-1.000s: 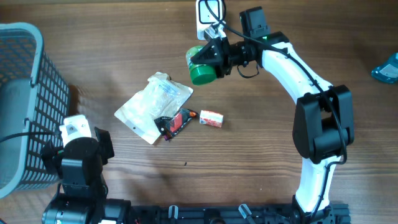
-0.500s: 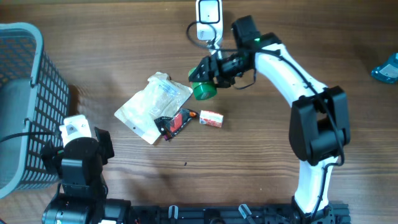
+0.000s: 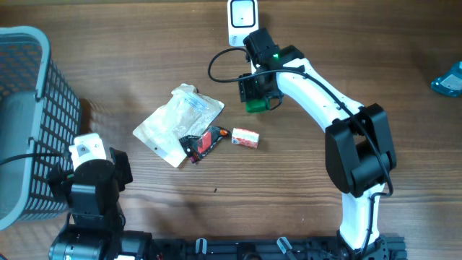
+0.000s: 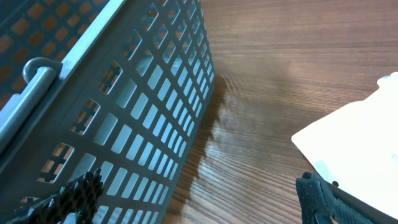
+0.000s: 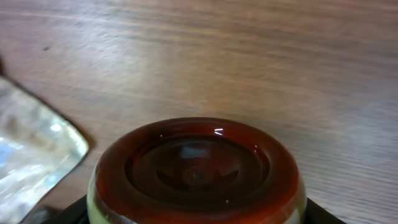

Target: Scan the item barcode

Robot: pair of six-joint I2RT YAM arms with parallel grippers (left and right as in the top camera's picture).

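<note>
And the right arm has swung away! A second ago it held the green tub [image 3: 254,107] on its side, right up under the white scanner [image 3: 242,16] at the far edge of the tabletop [image 3: 346,43]. Now the wrist has turned over and carried it back from that edge, towards the middle. The right gripper [image 3: 254,98] is clamped around the tub, which peeks out beneath it as a sliver of green just beyond the clear pouch [image 3: 180,123] and the small red-and-white packet [image 3: 245,137]. My read: either the pass at the scanner is over, or the arm is turning the tub to show another face. Nothing here says a code was read. From the right wrist the tub [image 5: 196,165] shows a glossy, dark red-brown round end with a pale green rim, facing the camera, and no barcode in sight. The left gripper [image 4: 196,202] sits wide open and empty beside the grey basket [image 4: 124,93] at the left edge.
</note>
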